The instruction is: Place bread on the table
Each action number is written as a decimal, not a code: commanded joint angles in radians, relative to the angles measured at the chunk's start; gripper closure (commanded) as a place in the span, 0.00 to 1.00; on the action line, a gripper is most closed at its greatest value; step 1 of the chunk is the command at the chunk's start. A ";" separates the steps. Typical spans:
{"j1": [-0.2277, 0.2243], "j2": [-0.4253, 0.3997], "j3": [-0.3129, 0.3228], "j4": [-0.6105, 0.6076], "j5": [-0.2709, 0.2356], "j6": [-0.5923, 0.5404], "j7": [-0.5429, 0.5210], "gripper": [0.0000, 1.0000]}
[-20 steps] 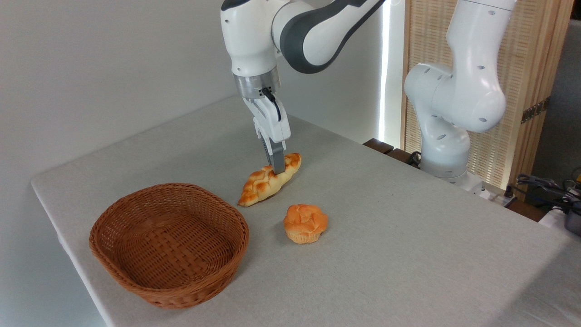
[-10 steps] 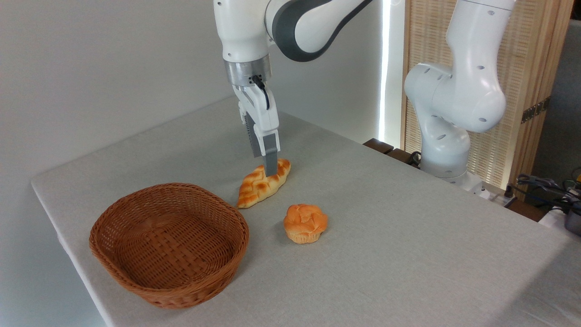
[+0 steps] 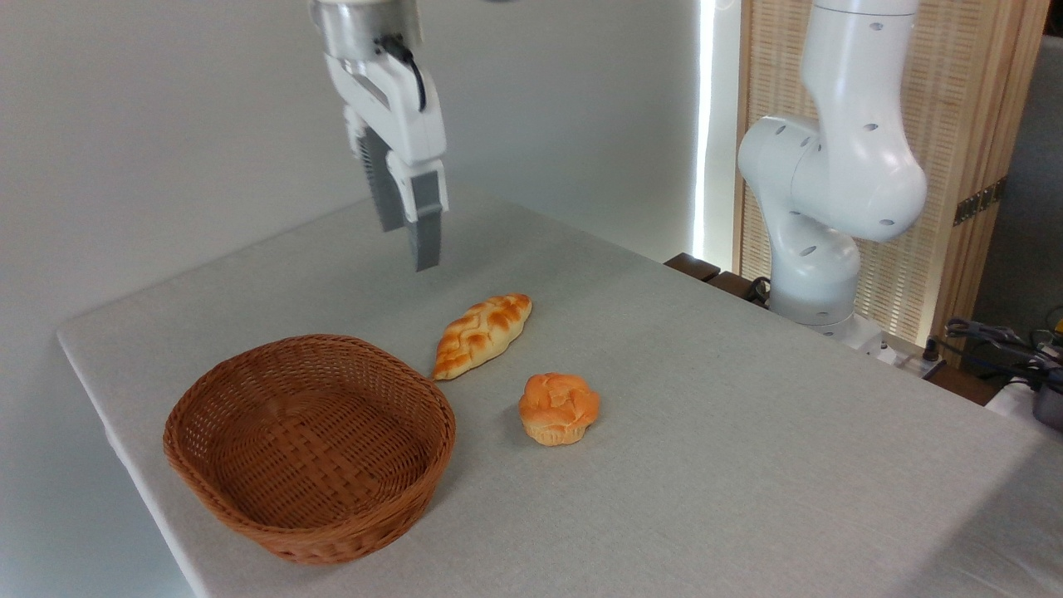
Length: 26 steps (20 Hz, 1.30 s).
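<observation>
Judging from how things lie, the placing is done: the bread (image 3: 482, 335) rests flat on the surface (image 3: 747, 432), just beside the basket (image 3: 309, 444) and near the bun (image 3: 558, 407). The hand (image 3: 409, 241) hangs well above it, empty, its fingers (image 3: 424, 223) parted wide. To finish well, the arm should go straight up and away, clear of the basket rim, so nothing gets nudged.

The gripper (image 3: 407, 241) hangs in the air, fingers apart and holding nothing. Below and to its right, the bread (image 3: 482, 334) lies on the table (image 3: 747, 432).
</observation>
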 commanded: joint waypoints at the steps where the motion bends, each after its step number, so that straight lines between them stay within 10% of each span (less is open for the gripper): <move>1: 0.076 0.094 0.002 0.185 0.010 -0.098 -0.026 0.00; 26: 0.038 0.135 0.114 0.265 0.076 -0.172 -0.012 0.00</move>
